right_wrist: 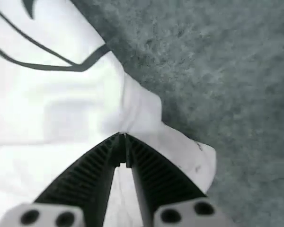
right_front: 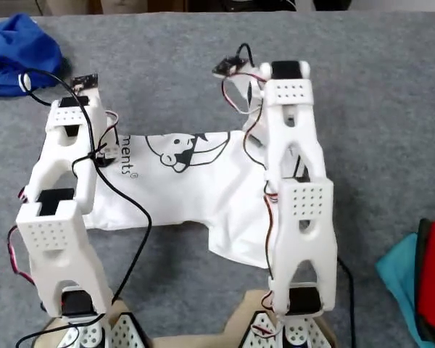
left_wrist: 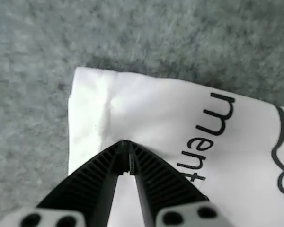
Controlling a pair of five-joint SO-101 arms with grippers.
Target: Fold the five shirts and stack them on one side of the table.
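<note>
Pinching the white cotton shirt with black line print [right_front: 181,188] at two points, both hands sit with their jaws pressed together on cloth. The left hand [left_wrist: 126,161] is closed near the shirt's edge, with the printed letters just beside its tips and a shirt corner ahead of them. A faint crease runs up to the tips, so it appears to hold a thin pinch. The right hand [right_wrist: 122,144] nips a puckered fold, with a loose flap just beyond it on the grey felt-like worktop [right_front: 377,109]. The shirt lies spread between the two hands. For a clean fold, I judge both hands should lift together, keep the edge taut and carry it across evenly, without dragging the lower layer.
</note>
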